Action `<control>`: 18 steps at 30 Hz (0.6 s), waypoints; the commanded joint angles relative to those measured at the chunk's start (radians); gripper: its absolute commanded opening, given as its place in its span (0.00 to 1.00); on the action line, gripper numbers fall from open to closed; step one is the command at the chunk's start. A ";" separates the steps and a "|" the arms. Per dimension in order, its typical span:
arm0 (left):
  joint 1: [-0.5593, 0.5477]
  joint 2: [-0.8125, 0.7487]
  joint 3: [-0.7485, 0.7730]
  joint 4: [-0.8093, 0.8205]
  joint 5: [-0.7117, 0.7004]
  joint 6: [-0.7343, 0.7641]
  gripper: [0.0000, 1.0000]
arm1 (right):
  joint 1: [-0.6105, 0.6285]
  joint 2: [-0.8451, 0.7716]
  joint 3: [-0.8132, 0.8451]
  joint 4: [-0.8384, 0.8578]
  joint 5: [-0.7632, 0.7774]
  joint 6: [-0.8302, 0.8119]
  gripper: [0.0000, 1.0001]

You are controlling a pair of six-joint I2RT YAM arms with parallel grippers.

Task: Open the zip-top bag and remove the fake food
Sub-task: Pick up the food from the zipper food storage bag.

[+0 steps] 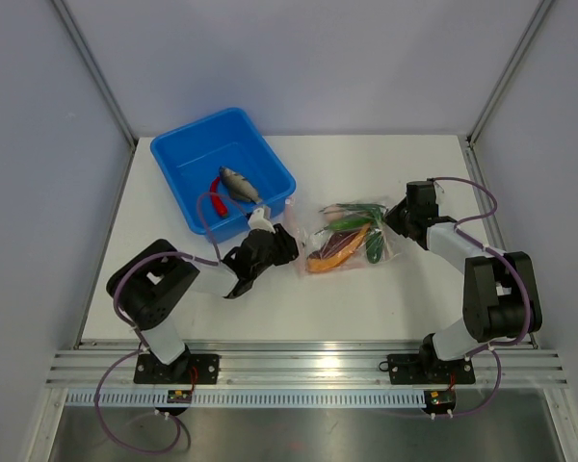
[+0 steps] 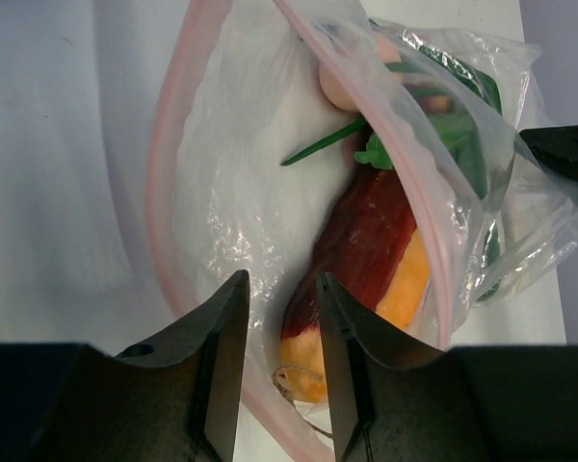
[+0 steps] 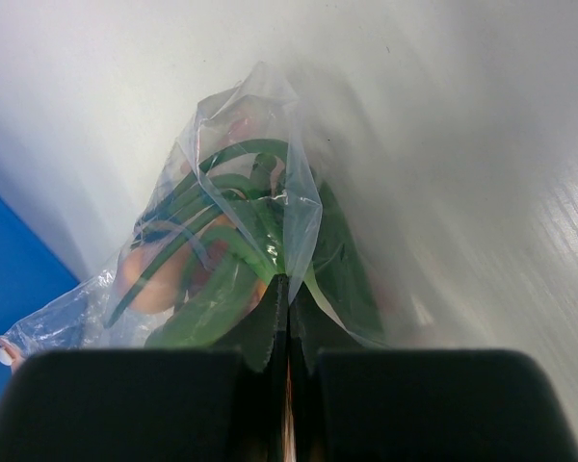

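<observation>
Left gripper (image 2: 281, 289): nearest to me, jaws part-way apart at the bag's mouth, still short of the near end of a red-and-orange piece (image 2: 366, 241); I see no squeeze on it.
Zip-top bag (image 2: 222, 192): lying flat on the table (image 1: 270, 298) between the two arms, its pink zip strip (image 2: 159, 192) spread into an open loop towards the left arm.
How the bag handles: thin, crinkly and limp, I'd judge; it would slide or bunch unless its closed end is pinned.
Fake food in the bag: the red-and-orange piece near the mouth, green pieces (image 3: 241, 183) deeper in, something pale behind them.
How the food handles: light, hard and smooth by the look of it; best gripped across the narrow body, with no film caught under the jaws.
Right gripper (image 3: 287, 289): closed tight on a fold of film at the bag's far end, anchoring it.
Blue tub (image 1: 193, 168): farthest back, to the left; it holds a grey fish (image 1: 239, 185) and a red chili (image 1: 215, 205).
</observation>
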 commanded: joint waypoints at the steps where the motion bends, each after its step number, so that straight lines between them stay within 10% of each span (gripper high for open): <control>1: -0.003 0.039 0.060 0.100 0.077 -0.019 0.37 | -0.005 -0.015 0.005 0.038 -0.026 -0.004 0.02; 18: 0.003 0.158 0.195 0.003 0.257 -0.001 0.47 | -0.005 -0.009 0.005 0.074 -0.027 0.001 0.02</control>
